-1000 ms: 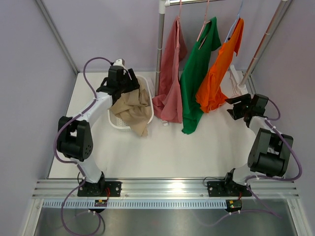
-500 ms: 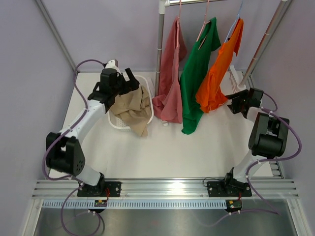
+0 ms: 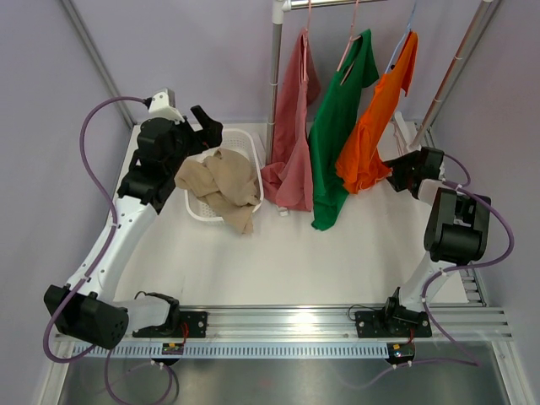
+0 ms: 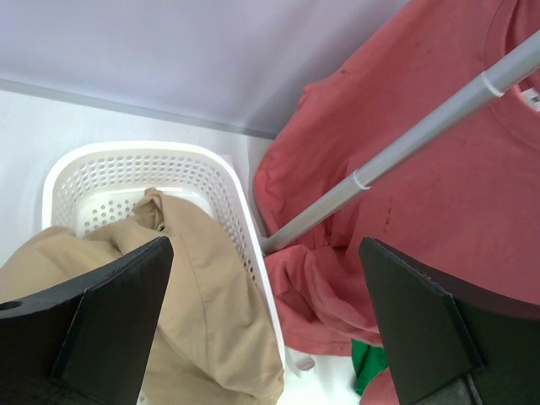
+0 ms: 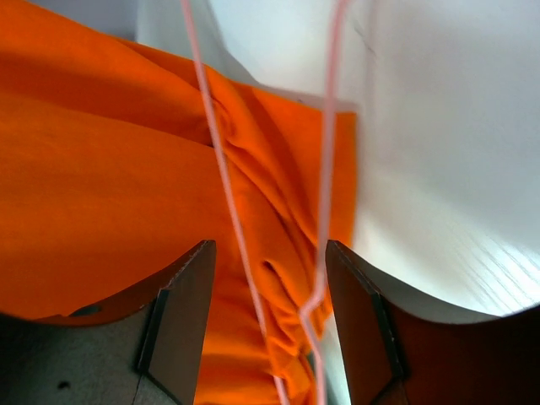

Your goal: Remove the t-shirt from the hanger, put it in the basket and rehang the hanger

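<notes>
At the far side, on the rail [image 3: 337, 3], left to right: pink t-shirt [image 3: 295, 143], green t-shirt [image 3: 337, 126], orange t-shirt [image 3: 375, 126], each on a hanger, hems down low by the table [image 3: 253, 261].

Right gripper [image 3: 396, 174] at the far right, just beside the low hem of the orange t-shirt, fingers parted and clamped on nothing. From the right wrist: orange cloth [image 5: 101, 169] filling the left and middle of the view beyond the gripper [image 5: 270, 253], with a thin pink wire [image 5: 224, 169] crossing in front of it (touching or not, cannot tell).

Left gripper [image 3: 206, 128] raised at the far left, spread wide and empty [image 4: 263, 253], above the left rim of the white basket [image 3: 249, 143].

In the basket [image 4: 126, 156], a beige garment [image 3: 221, 181], heaped and spilling over the near rim.

Grey upright pole [image 3: 274, 84] just right of the basket, with the pink t-shirt [image 4: 439, 169] bunched by its foot.
</notes>
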Robot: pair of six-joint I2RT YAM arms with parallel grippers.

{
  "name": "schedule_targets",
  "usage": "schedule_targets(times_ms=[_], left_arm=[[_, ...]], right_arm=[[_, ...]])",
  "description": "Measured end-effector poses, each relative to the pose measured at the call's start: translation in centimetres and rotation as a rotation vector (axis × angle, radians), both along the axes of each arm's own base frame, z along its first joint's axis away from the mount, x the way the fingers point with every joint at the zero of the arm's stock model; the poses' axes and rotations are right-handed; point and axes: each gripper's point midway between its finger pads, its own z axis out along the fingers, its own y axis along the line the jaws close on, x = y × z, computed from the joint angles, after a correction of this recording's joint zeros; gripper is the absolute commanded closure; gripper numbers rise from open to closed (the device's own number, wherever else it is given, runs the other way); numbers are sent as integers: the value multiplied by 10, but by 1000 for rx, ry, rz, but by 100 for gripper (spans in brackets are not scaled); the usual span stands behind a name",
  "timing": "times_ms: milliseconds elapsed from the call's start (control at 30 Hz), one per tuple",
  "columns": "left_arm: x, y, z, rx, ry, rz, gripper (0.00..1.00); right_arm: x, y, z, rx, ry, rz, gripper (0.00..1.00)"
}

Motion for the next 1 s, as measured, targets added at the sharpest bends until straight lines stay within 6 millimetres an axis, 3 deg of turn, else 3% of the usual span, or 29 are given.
schedule_targets(times_ms=[133,267,467,800,1000], left_arm=[[-2,3,-7,24,25,6,1],[-2,3,-9,29,31,5,1],[-2,3,-11,31,35,5,1],[-1,5,-11,41,33,11,1],[-1,4,-12,42,35,11,1]], right_arm=[[-18,4,-11,-9,37,-9,36],[-28,10,-7,-26,35,-8,36],[-21,9,-4,-33,17,-6,41],[-6,5,-16,-30,35,-7,41],[-5,4,-20,-29,43,-14,49]])
